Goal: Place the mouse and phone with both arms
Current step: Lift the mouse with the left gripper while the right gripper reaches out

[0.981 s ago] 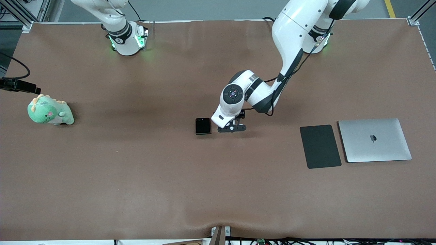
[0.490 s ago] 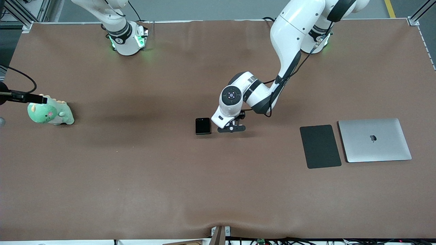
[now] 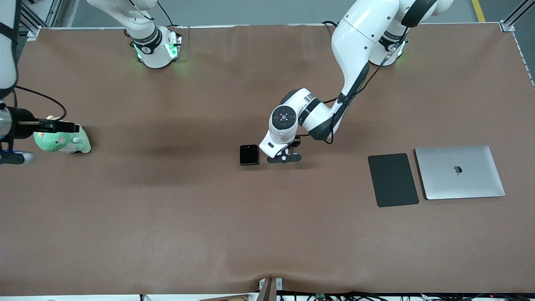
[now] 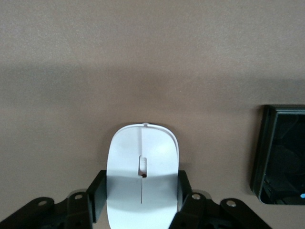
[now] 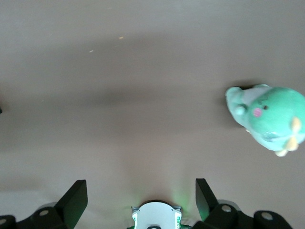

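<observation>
The white mouse (image 4: 142, 162) lies between the fingers of my left gripper (image 4: 141, 190), which press on both of its sides low over the middle of the table. In the front view the left gripper (image 3: 284, 158) hides the mouse. The black folded phone (image 3: 249, 154) lies flat on the table right beside that gripper, toward the right arm's end, and also shows in the left wrist view (image 4: 281, 155). My right gripper (image 5: 141, 191) is open and empty, high over the table near the green toy. The right arm's wrist (image 3: 16, 125) shows in the front view.
A dark grey pad (image 3: 393, 179) and a closed silver laptop (image 3: 459, 172) lie side by side toward the left arm's end. A green plush dinosaur (image 3: 62, 141) sits at the right arm's end and also shows in the right wrist view (image 5: 269, 117).
The right arm's wrist has swung into the front view over the plush dinosaur. The left gripper has stayed almost still around the mouse.
</observation>
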You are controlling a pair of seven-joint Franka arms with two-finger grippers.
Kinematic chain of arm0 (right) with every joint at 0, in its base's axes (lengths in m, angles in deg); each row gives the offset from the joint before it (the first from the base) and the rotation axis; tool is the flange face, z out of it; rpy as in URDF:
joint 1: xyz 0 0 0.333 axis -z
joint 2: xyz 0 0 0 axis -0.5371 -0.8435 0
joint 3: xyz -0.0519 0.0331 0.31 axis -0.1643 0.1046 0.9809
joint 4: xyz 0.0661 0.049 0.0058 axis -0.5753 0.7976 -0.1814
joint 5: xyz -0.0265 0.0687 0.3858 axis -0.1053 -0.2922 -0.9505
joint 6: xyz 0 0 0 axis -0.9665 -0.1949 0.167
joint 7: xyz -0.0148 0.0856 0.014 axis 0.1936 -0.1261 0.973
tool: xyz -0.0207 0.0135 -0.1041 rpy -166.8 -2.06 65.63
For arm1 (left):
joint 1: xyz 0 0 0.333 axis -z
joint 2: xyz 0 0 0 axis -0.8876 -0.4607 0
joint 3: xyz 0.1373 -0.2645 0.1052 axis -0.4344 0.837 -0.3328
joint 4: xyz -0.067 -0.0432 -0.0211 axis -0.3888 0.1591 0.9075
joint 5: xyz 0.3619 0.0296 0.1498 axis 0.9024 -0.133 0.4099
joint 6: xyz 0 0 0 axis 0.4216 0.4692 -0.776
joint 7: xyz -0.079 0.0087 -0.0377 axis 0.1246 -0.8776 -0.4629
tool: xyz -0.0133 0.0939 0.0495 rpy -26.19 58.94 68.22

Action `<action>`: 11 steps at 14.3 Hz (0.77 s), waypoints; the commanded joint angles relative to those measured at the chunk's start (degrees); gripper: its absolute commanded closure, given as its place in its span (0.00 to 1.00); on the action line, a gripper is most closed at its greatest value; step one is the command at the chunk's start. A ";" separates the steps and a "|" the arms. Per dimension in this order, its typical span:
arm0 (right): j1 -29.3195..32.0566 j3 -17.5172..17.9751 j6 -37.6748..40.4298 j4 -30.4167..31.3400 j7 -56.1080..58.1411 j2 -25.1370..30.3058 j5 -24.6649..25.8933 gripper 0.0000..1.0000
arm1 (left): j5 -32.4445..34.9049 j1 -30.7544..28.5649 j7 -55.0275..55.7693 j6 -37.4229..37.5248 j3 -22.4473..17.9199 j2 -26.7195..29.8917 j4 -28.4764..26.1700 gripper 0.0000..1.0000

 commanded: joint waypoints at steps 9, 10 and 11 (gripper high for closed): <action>-11.69 -0.11 -1.98 -1.46 -0.77 -5.99 -1.03 0.00 | 1.19 -11.64 -13.72 8.41 -0.76 8.92 0.36 0.45; -12.84 -0.11 -2.50 -1.29 -0.86 -6.70 -1.64 0.00 | 1.19 -14.18 -16.37 9.99 -0.58 9.98 0.36 0.46; -14.07 -0.11 -3.47 -0.42 -1.38 -7.23 -2.95 0.00 | 1.19 -16.30 -18.83 10.97 -0.58 10.68 0.27 0.45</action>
